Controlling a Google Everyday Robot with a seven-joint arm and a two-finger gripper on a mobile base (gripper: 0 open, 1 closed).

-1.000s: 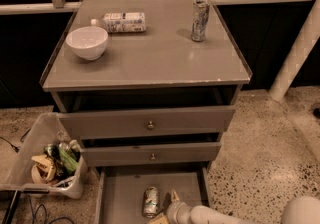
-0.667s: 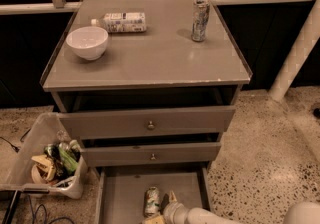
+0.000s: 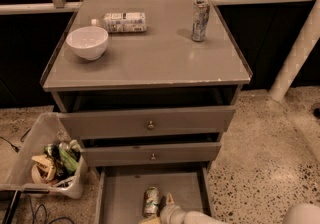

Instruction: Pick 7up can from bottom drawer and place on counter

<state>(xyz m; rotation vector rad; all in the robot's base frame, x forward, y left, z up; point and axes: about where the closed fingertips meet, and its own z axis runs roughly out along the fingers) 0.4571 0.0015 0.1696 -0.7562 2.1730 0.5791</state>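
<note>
One second on, the hand (image 3: 165, 207) has edged left across the bottom drawer (image 3: 122, 195), low in the frame, and now sits just beside the 7up can (image 3: 151, 201), which rests unmoved on the drawer floor. A grasp looks imminent, with the worktop (image 3: 150, 63) still to come. The frame's lower edge cuts off the hand, so its grip cannot be told.

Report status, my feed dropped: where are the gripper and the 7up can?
Gripper low in bottom drawer, beside 7up can. Can on drawer floor. Nothing between them.
</note>
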